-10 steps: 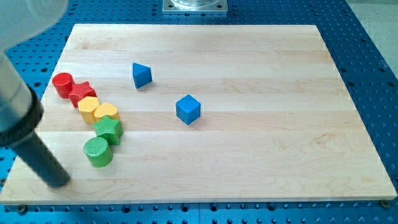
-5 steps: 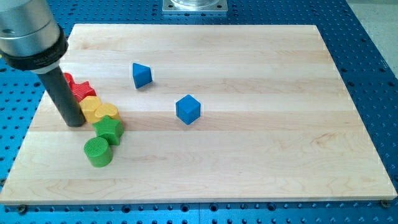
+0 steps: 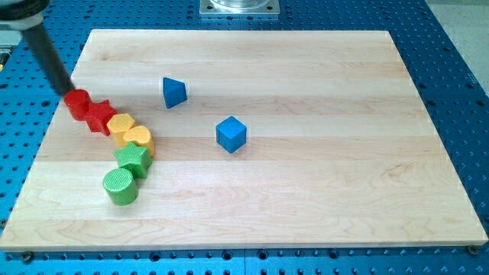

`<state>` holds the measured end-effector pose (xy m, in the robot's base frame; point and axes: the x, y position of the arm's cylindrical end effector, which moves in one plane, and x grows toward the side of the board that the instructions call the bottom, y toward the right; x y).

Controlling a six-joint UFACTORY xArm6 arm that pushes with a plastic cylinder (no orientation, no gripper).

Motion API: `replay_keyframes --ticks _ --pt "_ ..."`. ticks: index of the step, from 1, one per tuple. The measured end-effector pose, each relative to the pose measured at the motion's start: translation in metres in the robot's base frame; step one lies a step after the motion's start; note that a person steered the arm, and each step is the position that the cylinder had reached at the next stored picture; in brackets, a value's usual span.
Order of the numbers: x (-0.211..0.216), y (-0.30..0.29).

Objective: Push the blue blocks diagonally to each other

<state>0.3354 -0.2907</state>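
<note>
A blue wedge-shaped block [image 3: 173,92] sits left of the board's middle. A blue cube [image 3: 231,134] sits below and to the right of it, apart from it. My tip [image 3: 65,88] is at the board's left edge, just above and left of the red cylinder [image 3: 76,102], far to the left of both blue blocks.
A chain of blocks runs down the left side: the red cylinder, a red star [image 3: 101,116], a yellow block [image 3: 120,124], a yellow heart [image 3: 138,138], a green star [image 3: 133,159], a green cylinder [image 3: 120,186]. The wooden board [image 3: 321,176] lies on a blue perforated table.
My tip has moved up from the board's lower left, past the yellow blocks, to the left edge beside the red cylinder. The blue blocks have not moved.
</note>
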Motion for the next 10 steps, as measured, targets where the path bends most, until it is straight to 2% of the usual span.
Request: replay_keyframes --ticks 1,2,4,6,8,10 --pt "-0.014 0.043" --pt "0.007 0.055" --pt "0.046 0.039" --pt "0.042 0.041" --pt "-0.002 0.149" --pt "0.071 0.196"
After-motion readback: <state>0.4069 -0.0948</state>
